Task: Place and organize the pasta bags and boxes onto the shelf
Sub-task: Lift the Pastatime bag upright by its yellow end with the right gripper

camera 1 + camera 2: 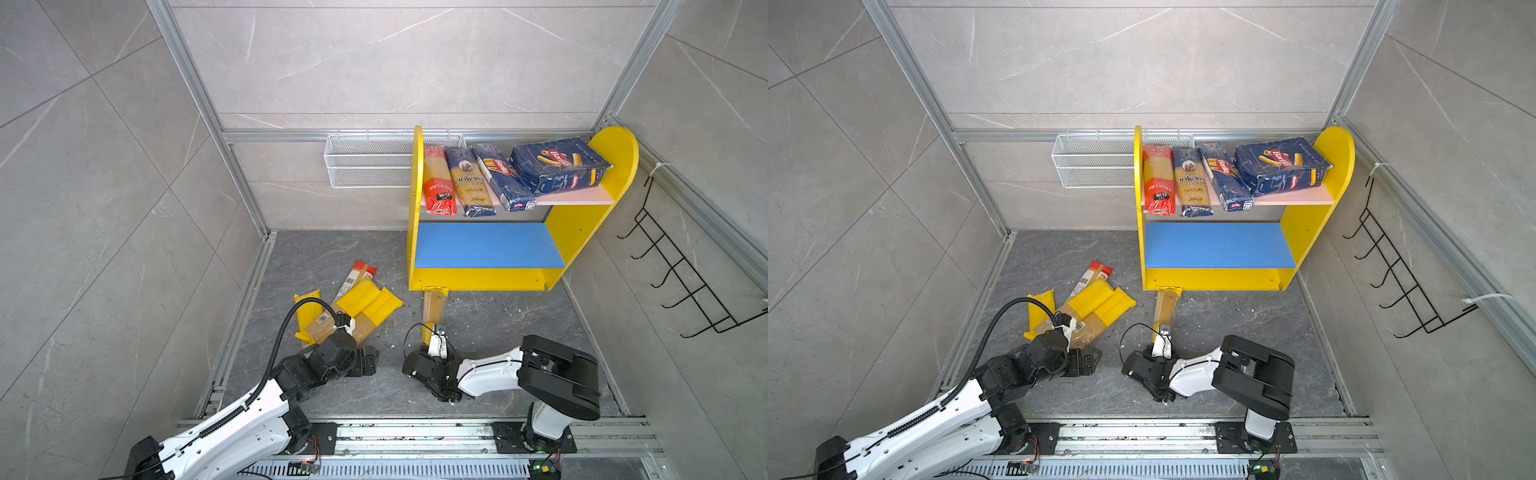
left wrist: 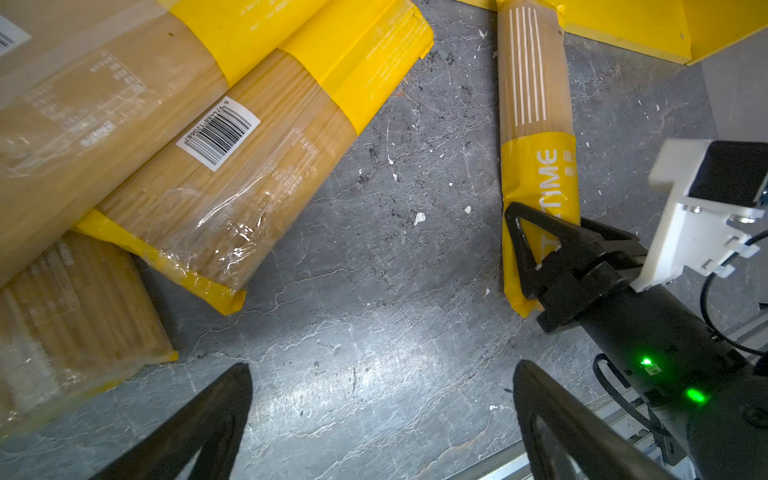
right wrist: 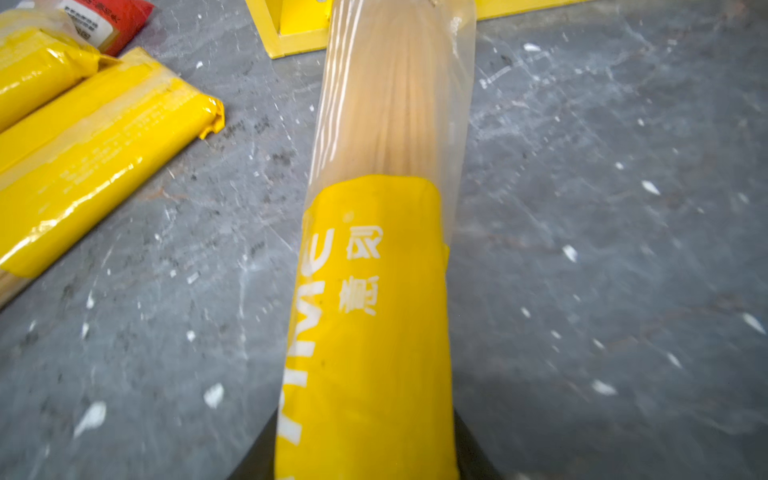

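Now the right gripper [image 2: 544,232] is gripping the near end of the PASTATIME bag [image 3: 374,291], lying on the floor [image 1: 332,257] with its far end touching the shelf [image 1: 478,279]. The left gripper [image 2: 382,374] is hovering wide open, empty, beside the yellow bags [image 1: 368,301].

Bench [image 1: 332,257]: dark grey, veined, flecked with white crumbs.
- Shelf [image 1: 582,232], far right corner.
  - Pink upper board [image 1: 582,200], left to right: red-ended bag [image 1: 438,183], ankara bag [image 1: 471,183], narrow Barilla box [image 1: 503,176], wide Barilla box [image 1: 557,164], lying askew.
  - Blue lower board [image 1: 486,245].
- Heap left of the shelf: three yellow bags [image 1: 376,305] overlapping a second red-ended bag [image 1: 361,272].
- PASTATIME bag [image 1: 434,305], apart from the heap, far end touching the shelf's foot.
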Robot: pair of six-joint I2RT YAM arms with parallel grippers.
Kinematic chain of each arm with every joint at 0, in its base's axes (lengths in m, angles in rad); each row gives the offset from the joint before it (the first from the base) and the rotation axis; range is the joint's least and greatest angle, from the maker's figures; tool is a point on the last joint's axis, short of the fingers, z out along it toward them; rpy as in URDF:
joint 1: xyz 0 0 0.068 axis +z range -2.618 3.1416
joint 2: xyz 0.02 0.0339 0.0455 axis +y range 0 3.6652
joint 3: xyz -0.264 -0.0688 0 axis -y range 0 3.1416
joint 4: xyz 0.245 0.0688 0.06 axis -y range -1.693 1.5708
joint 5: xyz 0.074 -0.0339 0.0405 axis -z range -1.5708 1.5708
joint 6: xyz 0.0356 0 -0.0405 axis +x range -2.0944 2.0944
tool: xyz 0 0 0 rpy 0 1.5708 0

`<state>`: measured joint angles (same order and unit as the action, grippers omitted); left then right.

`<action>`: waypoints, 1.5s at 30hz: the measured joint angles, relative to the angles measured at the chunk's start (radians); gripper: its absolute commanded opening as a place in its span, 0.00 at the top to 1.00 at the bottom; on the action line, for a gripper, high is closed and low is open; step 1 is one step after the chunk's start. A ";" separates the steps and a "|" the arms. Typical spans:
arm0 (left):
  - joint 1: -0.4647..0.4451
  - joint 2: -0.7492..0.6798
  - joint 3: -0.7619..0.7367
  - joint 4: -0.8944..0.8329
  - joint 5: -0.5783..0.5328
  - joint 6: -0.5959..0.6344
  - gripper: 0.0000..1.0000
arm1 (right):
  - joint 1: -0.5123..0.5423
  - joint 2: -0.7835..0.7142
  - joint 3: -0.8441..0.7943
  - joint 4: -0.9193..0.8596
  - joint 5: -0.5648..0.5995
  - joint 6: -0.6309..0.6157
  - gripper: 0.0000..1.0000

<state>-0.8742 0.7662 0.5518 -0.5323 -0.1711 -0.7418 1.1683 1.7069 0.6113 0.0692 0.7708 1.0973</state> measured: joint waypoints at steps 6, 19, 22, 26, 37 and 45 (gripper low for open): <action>-0.018 -0.025 0.007 -0.021 -0.031 -0.006 0.00 | 0.004 -0.231 -0.166 -0.011 -0.116 0.003 0.79; -0.023 -0.067 0.014 -0.073 -0.072 -0.019 0.00 | 0.004 -0.707 -0.321 -0.227 -0.326 -0.040 0.83; -0.023 -0.055 0.026 -0.073 -0.080 -0.019 0.00 | 0.004 -0.783 -0.336 -0.261 -0.348 -0.047 0.83; -0.023 -0.022 0.039 -0.072 -0.087 -0.019 0.00 | 0.004 -0.869 -0.360 -0.283 -0.368 -0.051 0.84; -0.023 0.099 0.093 -0.044 -0.088 -0.014 0.00 | 0.004 -1.023 -0.400 -0.314 -0.379 -0.105 0.85; -0.023 0.163 0.175 -0.042 -0.088 0.014 0.00 | 0.004 -1.101 -0.349 -0.394 -0.380 -0.140 0.85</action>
<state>-0.8974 0.9295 0.7273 -0.5747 -0.2592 -0.7277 1.1725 0.6064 0.2619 -0.3248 0.3912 0.9573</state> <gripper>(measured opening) 0.999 0.269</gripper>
